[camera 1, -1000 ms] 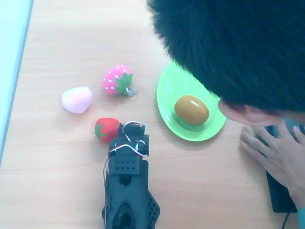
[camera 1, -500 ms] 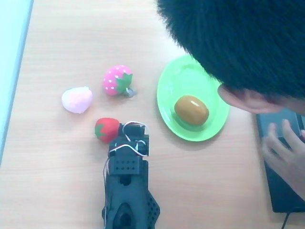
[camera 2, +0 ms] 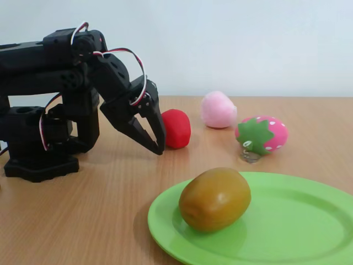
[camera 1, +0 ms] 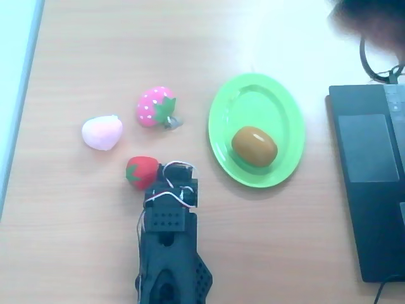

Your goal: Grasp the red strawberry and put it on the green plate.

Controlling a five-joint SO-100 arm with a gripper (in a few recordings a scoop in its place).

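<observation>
The red strawberry point(camera 1: 142, 171) point(camera 2: 176, 128) lies on the wooden table, left of the arm's tip in the overhead view. My black gripper point(camera 1: 176, 171) point(camera 2: 159, 148) points down at the table just beside the strawberry, a small gap away, shut with nothing held. The green plate point(camera 1: 253, 98) point(camera 2: 292, 232) lies to the right in the overhead view and at the front in the fixed view. A brown kiwi toy point(camera 1: 254, 145) point(camera 2: 214, 199) rests on the plate.
A pink strawberry with white dots point(camera 1: 155, 106) point(camera 2: 263, 134) and a pale pink peach toy point(camera 1: 102, 132) point(camera 2: 218, 110) lie beyond the red one. A dark laptop point(camera 1: 367, 177) covers the table's right side. A person's hair point(camera 1: 370, 19) shows at the top right corner.
The person's head and hand have drawn back out of the overhead view, uncovering the plate and laptop. The arm and fruits have not moved.
</observation>
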